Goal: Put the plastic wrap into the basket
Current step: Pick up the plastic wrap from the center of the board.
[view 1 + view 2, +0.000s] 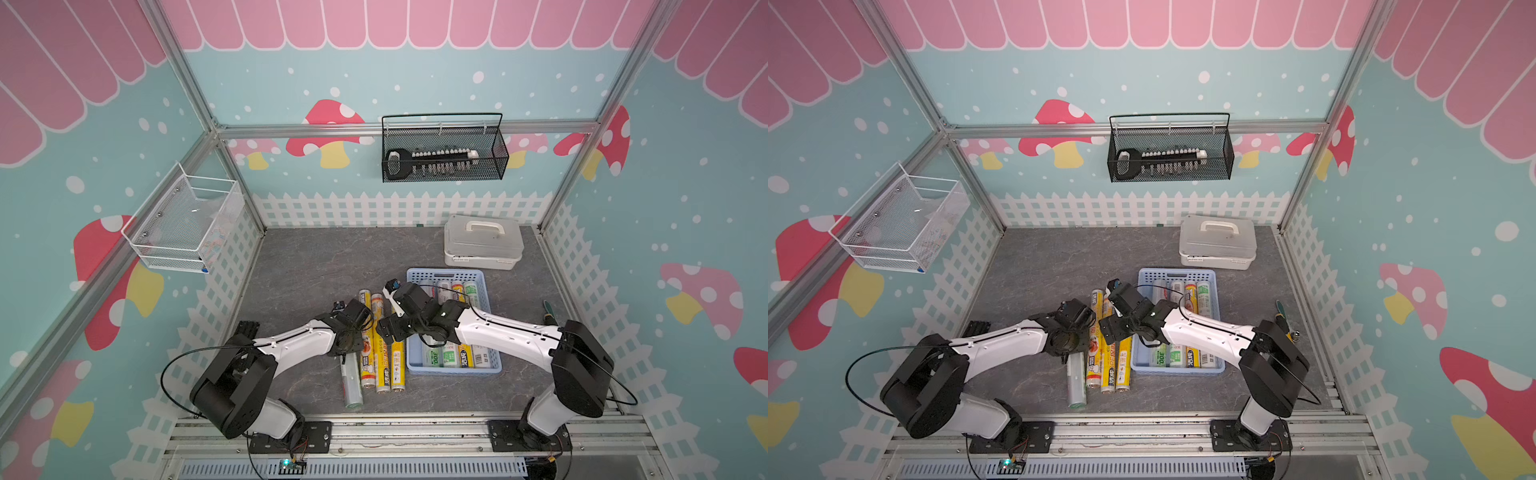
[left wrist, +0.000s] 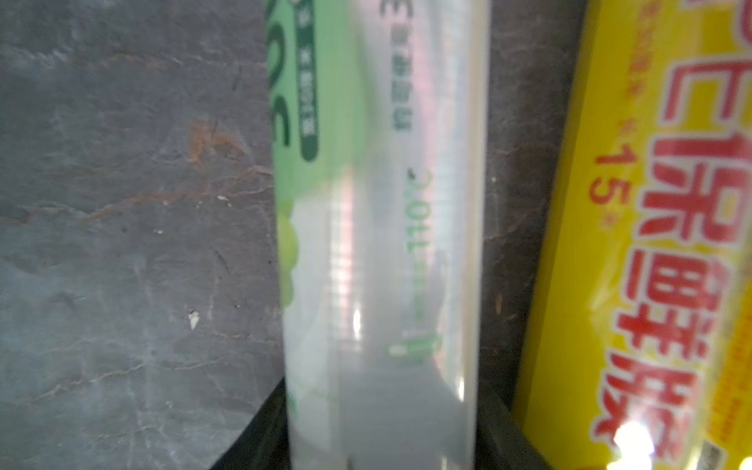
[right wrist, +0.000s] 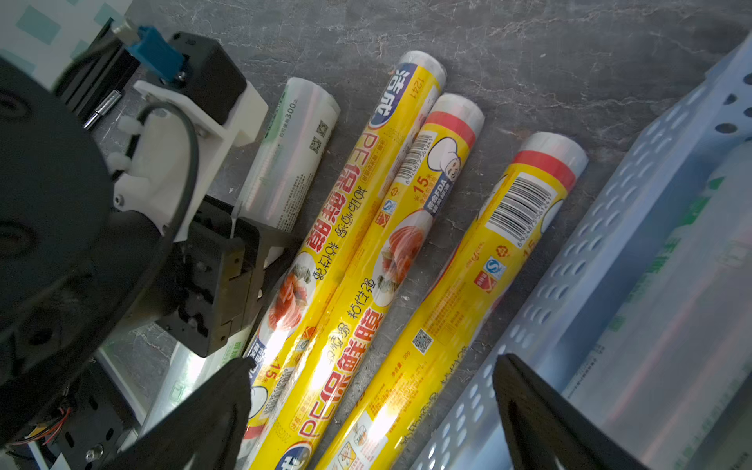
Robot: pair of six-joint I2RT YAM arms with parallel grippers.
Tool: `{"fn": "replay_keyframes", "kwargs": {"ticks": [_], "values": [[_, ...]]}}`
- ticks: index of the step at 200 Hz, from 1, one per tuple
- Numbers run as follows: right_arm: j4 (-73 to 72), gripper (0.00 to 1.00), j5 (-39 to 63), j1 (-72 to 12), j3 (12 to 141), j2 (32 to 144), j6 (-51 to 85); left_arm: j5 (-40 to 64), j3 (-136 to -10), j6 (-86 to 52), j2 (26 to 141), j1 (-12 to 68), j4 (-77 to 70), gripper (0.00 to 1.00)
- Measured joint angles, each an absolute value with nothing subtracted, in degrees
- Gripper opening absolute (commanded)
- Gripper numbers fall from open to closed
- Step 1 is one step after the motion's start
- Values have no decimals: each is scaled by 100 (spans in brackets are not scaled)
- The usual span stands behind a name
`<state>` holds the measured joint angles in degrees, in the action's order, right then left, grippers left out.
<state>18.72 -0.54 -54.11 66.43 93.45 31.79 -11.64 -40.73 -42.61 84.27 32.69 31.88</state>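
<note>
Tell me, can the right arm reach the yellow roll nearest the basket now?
Probably yes: the right gripper hangs open over that yellow roll, nothing covers it, and the left gripper grips the clear roll.

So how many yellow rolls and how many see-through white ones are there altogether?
Yellow rolls: 4 (3 on the table, 1 in the basket)
Clear-white rolls: 4 (1 on the table, 3 in the basket)
Total: 8
</note>
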Motion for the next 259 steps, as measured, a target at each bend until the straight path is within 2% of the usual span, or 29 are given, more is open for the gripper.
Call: {"fn": "replay_keyframes", "kwargs": {"ticks": [51,80,149,198,226,259], "values": [[1887,95,-123,-5411,6639,9308,3199,-1347,-4053,-4143,7876,3269,3767,5],[1890,95,-222,-5411,6602,9223,3212,-1400,-4130,-4060,7223,3269,3903,0],[1898,96,-580,-5411,6300,8783,3301,-1299,-4510,-3920,6558,3267,3946,0],[1907,98,-1293,-5408,5776,7773,3371,-725,-4987,-3905,6534,3295,3634,0],[1911,98,-1651,-5295,5363,7057,3472,-445,-5594,-3924,6989,3531,3225,0],[1907,98,-1651,-4722,4816,6375,3662,-364,-6549,-3922,8003,3986,2941,0]]}}
